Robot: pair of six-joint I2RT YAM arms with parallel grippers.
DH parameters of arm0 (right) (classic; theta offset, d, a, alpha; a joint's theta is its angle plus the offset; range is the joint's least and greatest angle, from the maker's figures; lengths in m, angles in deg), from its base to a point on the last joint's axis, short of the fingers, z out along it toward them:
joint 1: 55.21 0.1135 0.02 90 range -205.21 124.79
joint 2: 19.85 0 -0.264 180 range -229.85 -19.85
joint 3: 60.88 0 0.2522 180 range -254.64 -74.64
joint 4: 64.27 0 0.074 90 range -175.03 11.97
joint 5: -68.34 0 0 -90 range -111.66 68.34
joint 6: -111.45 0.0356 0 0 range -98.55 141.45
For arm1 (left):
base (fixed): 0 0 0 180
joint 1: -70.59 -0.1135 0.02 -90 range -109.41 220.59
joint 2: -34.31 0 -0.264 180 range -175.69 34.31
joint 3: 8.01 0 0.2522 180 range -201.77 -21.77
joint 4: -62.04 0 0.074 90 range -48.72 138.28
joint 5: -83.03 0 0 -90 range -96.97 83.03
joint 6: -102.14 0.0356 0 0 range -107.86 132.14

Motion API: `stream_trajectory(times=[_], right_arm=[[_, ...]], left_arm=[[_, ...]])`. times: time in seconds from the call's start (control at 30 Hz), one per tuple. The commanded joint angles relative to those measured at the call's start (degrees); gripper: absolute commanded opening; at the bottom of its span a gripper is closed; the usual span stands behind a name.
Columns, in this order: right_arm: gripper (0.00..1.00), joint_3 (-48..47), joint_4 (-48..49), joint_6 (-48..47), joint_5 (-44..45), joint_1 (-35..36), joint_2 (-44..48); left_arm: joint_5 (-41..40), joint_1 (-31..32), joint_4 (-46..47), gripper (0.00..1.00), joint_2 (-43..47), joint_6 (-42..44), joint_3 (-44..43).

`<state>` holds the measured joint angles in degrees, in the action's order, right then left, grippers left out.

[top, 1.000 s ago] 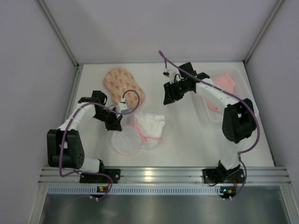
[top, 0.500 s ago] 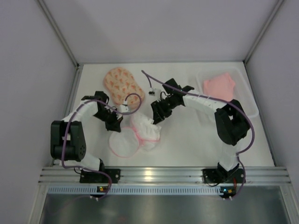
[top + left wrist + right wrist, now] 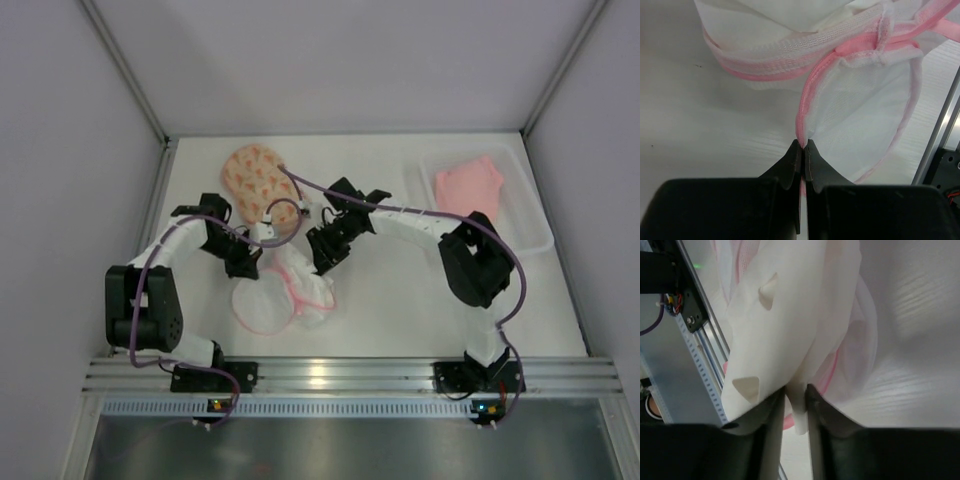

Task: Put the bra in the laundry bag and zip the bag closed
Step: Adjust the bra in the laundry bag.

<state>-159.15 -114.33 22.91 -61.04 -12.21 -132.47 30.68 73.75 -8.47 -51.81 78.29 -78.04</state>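
The salmon-pink cloth [image 3: 468,187] lies in the clear tray [image 3: 535,225] at the back right, away from both grippers. The peach printed cloth lies at the back left. My left gripper [image 3: 247,263] [image 3: 803,144] is shut on the pink rim of a white mesh round pouch [image 3: 266,306] [image 3: 865,105]. My right gripper [image 3: 322,256] [image 3: 796,390] is shut on a fold of a white cloth [image 3: 312,284] [image 3: 790,310] that lies over the pouch's right side.
The metal rail [image 3: 330,375] runs along the table's near edge. Grey walls close in the table on three sides. My left arm's cable [image 3: 300,188] arches over the peach printed cloth's near end.
My right gripper has moved left and nearer, from beside the tray down onto the white cloth, and closed on it. The cloth has bunched toward the pouch. My left gripper has hardly moved.
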Motion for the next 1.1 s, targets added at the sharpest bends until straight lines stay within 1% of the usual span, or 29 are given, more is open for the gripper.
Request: stream_trajectory(times=[0.0, 0.03, 0.1, 0.13, 0.17, 0.2, 0.23, 0.27, 0.3, 0.33, 0.4, 0.47, 0.5, 0.63, 0.73, 0.87, 1.07], right_arm=[[0.19, -2.77, -1.32, -0.57, 0.00, 1.38, -0.85], [0.00, -2.59, -1.15, -0.57, 0.78, 1.12, 0.11], [0.00, -2.68, -1.76, -0.84, 1.84, 0.68, 3.97], [0.00, -2.76, -2.11, -0.93, 4.63, 0.24, 5.55], [0.00, -2.94, -2.20, -0.93, 6.66, 0.15, 9.13], [0.00, -3.12, -2.38, -2.75, 8.86, 0.15, 10.91], [0.00, -3.20, -2.38, -2.68, 13.31, 0.15, 12.58], [0.00, -3.20, -2.38, -2.51, 14.58, 0.15, 15.56], [0.00, -3.20, -2.38, -2.25, 15.55, 0.15, 16.54], [0.00, -3.03, -2.64, -2.07, 16.95, 0.41, 17.51], [0.00, -2.16, -1.94, -1.81, 17.14, 1.20, 19.27], [0.00, -1.97, -1.85, -1.81, 16.44, 2.96, 18.67], [0.00, -1.89, -1.59, -0.06, 16.00, 3.66, 18.05], [0.00, -1.19, 1.13, 0.74, 17.92, 6.91, 15.07], [0.00, -1.80, 4.02, 0.74, 18.54, 7.01, 9.98], [0.00, -1.45, 9.20, 2.93, 18.46, 7.09, 6.80], [0.00, -0.57, 10.62, 5.04, 16.97, 8.67, 3.28]], left_arm=[[3.13, 0.01, 1.64, 0.00, 3.15, 1.09, -1.82], [3.13, 0.01, 1.64, 0.00, 3.51, 0.65, -2.09], [3.39, 0.01, 1.64, 0.00, 4.65, -2.77, -3.83], [3.66, 0.01, 1.38, 0.00, 5.00, -4.09, -4.89], [4.44, 0.01, -0.01, 0.00, 5.70, -5.93, -6.12], [4.97, 0.01, -2.29, 0.00, 6.06, -6.99, -7.35], [6.20, 0.01, -4.22, 0.00, 6.32, -8.57, -10.67], [7.69, 0.01, -6.16, 0.00, 6.41, -11.28, -12.18], [12.05, -0.08, -8.18, 0.00, 6.41, -12.35, -13.94], [14.27, -0.08, -12.55, 0.00, 6.50, -12.88, -15.52], [19.53, -0.08, -14.17, 0.00, 7.81, -15.94, -15.71], [21.58, 0.01, -14.09, 0.00, 10.35, -16.49, -14.48], [22.98, 0.09, -14.09, 0.00, 11.15, -16.32, -14.13], [26.50, 0.09, -14.09, 0.00, 13.35, -16.32, -14.48], [28.09, 0.62, -14.00, 0.00, 15.72, -15.27, -15.27], [29.59, 2.03, -14.00, 0.00, 16.08, -16.49, -16.76], [29.85, 2.12, -14.18, 0.00, 18.27, -16.31, -18.52]])
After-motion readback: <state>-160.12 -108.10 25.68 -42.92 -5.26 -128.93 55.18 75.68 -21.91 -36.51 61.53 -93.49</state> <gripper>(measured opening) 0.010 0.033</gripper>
